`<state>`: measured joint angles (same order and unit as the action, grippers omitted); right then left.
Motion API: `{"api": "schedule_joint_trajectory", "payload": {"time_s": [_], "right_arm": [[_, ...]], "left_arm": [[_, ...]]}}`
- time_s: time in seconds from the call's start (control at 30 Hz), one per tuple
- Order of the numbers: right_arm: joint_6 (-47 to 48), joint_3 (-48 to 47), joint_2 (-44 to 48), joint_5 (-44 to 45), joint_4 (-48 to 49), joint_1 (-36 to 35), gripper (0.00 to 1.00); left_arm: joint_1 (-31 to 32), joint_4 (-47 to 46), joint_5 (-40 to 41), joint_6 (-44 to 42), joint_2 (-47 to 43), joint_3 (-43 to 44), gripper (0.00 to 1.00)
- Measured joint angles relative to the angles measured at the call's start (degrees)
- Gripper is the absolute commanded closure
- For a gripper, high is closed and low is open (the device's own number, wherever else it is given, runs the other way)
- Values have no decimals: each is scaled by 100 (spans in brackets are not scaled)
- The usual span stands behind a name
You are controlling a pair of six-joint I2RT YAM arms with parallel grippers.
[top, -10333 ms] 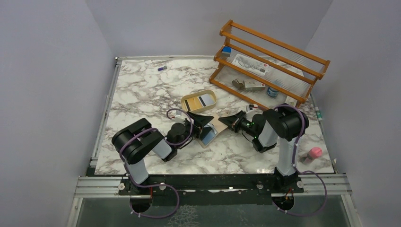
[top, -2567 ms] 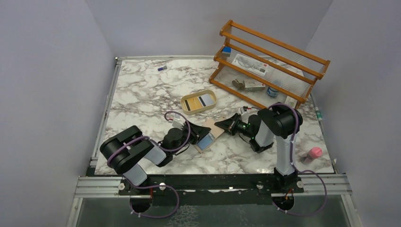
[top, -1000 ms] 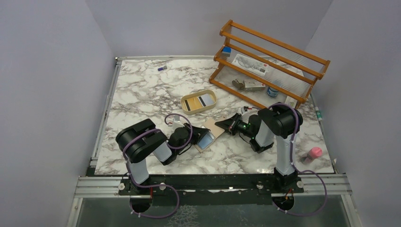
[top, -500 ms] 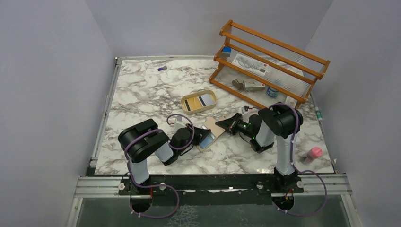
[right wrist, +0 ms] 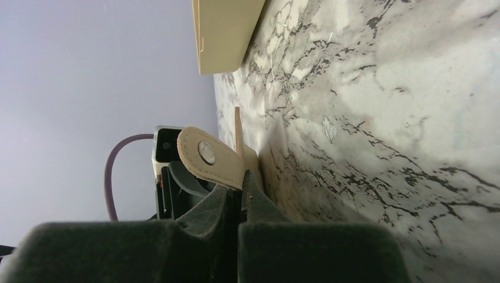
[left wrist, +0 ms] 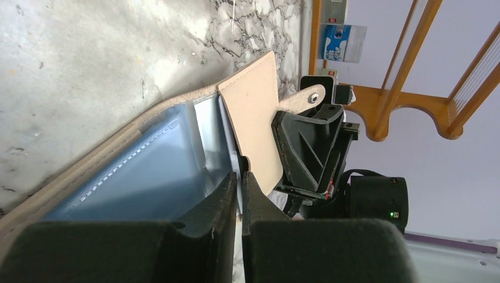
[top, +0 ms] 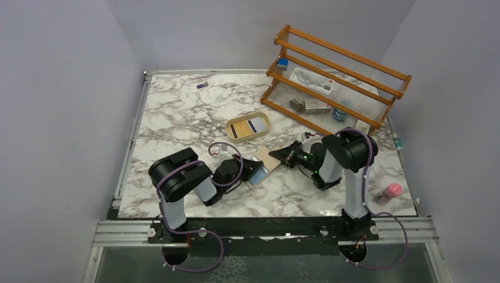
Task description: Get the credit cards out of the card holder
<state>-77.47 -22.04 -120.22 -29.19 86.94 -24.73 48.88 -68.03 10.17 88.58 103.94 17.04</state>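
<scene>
Tabletop of grey-veined white marble (top: 177, 118) fills the overhead view. The small beige-tan leather-like folding card holder (top: 263, 158) lies open near its middle, between the two arms. The left gripper (top: 250, 172) reaches it from the near-left side, where a thin pale blue plastic card (top: 257, 174) shows. The right gripper (top: 275, 154) meets its far-right edge. Just beyond sits an oval tan tray (top: 263, 119) with flat striped pieces inside. An orange wooden slatted rack (top: 336, 59) stands at the far right, and a small pink object (top: 392, 190) lies near the right edge.

The left wrist view shows the left gripper (left wrist: 239, 184) with its fingers pressed almost together on a thin pale edge. This appears to be the thin whitish plastic card (left wrist: 211, 132), which stands out of the card holder (left wrist: 253, 118). The pale blue plastic card (left wrist: 141, 174) lies in the pocket to the left, bordered by stitched tan leather. The snap tab (left wrist: 311, 98) pokes out beside the black right gripper (left wrist: 309, 144).

In the right wrist view, the right gripper (right wrist: 240, 190) has its fingers squeezed together on the tan leather of the card holder (right wrist: 239, 144). They grip just below the snap tab (right wrist: 209, 155), which curls off to the left. A corner of the oval tan tray (right wrist: 224, 29) shows at the top. A purple cable (right wrist: 112, 171) loops at the left.
</scene>
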Motion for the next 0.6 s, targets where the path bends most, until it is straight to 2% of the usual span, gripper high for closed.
{"api": "schedule_joint_trajectory", "payload": {"time_s": [0.3, 0.6], "right_arm": [[-2, 2, 0, -2, -2, 0, 99], [0, 11, 0, -2, -2, 11, 99]], "left_arm": [[7, 17, 7, -31, -2, 0, 81], [37, 46, 37, -11, -7, 26, 80]]}}
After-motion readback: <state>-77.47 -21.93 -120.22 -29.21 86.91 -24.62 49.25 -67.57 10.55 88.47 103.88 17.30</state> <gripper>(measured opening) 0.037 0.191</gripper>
